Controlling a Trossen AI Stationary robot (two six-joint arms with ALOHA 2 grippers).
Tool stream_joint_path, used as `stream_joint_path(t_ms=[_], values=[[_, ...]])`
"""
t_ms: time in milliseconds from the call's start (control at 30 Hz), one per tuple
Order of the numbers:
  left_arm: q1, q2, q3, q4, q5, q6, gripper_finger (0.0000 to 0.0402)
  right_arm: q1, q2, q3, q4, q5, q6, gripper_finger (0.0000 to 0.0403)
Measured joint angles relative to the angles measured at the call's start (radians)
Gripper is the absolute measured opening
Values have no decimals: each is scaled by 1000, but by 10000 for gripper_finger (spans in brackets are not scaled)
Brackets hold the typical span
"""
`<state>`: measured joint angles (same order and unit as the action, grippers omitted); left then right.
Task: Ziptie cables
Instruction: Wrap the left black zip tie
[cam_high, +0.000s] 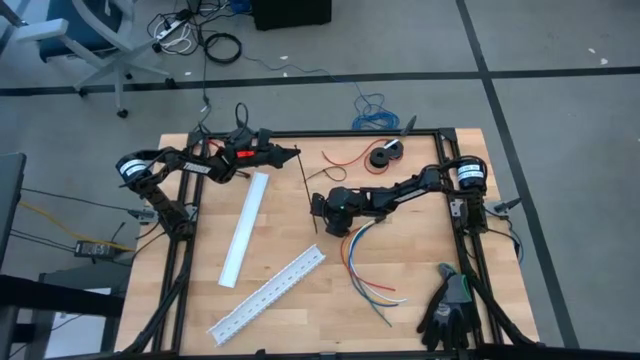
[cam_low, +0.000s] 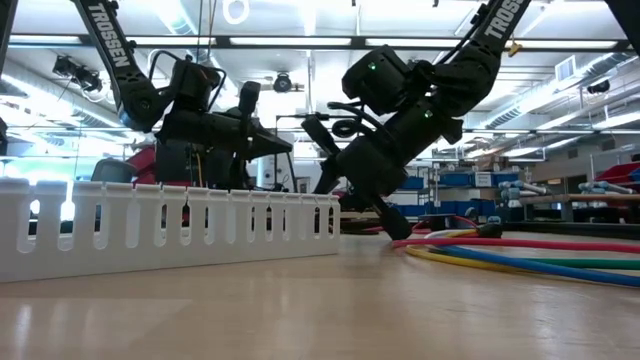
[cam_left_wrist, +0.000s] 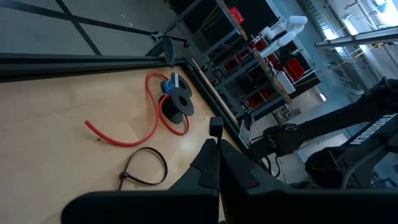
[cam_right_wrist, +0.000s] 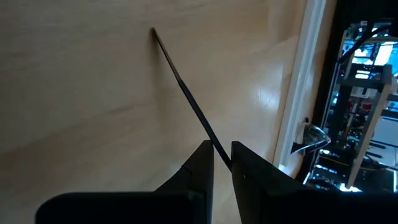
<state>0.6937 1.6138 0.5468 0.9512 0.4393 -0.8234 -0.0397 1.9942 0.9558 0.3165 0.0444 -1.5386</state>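
One bunch of cables (cam_high: 362, 262) lies on the tabletop (cam_high: 290, 230), right of centre. The right gripper (cam_high: 316, 205) is slightly open around one black zip tie (cam_right_wrist: 186, 93) just left of them. The left gripper (cam_high: 291, 153) is closed on the zip tie's head end at the far edge. Two white ducts (cam_high: 246, 228) lie left.

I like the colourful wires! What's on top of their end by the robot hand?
The right gripper, slightly open around a black zip tie, hangs over the cables. Their black-sleeved end shows beside the right arm.
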Motion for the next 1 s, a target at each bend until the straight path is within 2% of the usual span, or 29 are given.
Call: stream_joint_path(t_ms=[233,400,633,1000], values=[[-2,0,0,0,-1,0,0,-19,0,-4,25,-18,123,43],[-2,0,0,0,-1,-1,0,-18,0,-5,33,-12,25,43],[-2,0,0,0,-19,-1,0,-17,2,-7,65,-103,-65,43],[-2,0,0,2,-28,-1,0,-17,8,-1,23,-158,-76,28]])
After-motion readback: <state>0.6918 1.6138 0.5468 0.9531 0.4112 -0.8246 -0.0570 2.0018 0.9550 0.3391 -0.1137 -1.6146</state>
